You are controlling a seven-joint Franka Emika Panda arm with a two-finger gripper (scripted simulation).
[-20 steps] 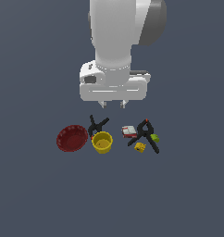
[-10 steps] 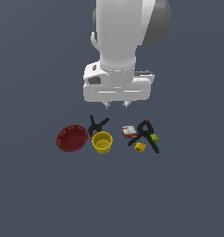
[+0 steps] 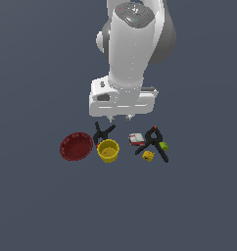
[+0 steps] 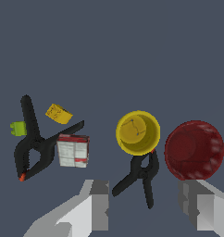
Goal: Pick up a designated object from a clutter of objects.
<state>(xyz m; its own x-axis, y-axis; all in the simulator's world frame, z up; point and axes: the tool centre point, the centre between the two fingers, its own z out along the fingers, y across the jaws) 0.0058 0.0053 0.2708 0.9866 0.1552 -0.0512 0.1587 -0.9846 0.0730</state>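
The yellow cup [image 3: 108, 150] stands upright on the grey floor, between the dark red bowl [image 3: 76, 146] and a black clamp [image 3: 103, 132] behind it. In the wrist view the cup [image 4: 137, 132] is beside the red bowl [image 4: 194, 150], with the clamp [image 4: 140, 174] touching its rim side. My gripper [image 3: 119, 117] hangs open and empty above the clutter, behind the cup and over the small clamp. Its two fingers [image 4: 97, 200] show in the wrist view, wide apart. A second black clamp [image 3: 153, 142] lies at the exterior view's right.
A red-white box [image 3: 136, 139] lies beside the second clamp. A tiny yellow block [image 3: 148, 156] and a green piece [image 3: 164, 146] lie by that clamp. In the wrist view they show as the box [image 4: 73, 150], yellow block [image 4: 58, 114] and green piece [image 4: 18, 128].
The arm and gripper have moved toward the exterior view's right and slightly down, closer over the clutter. The objects have not moved.
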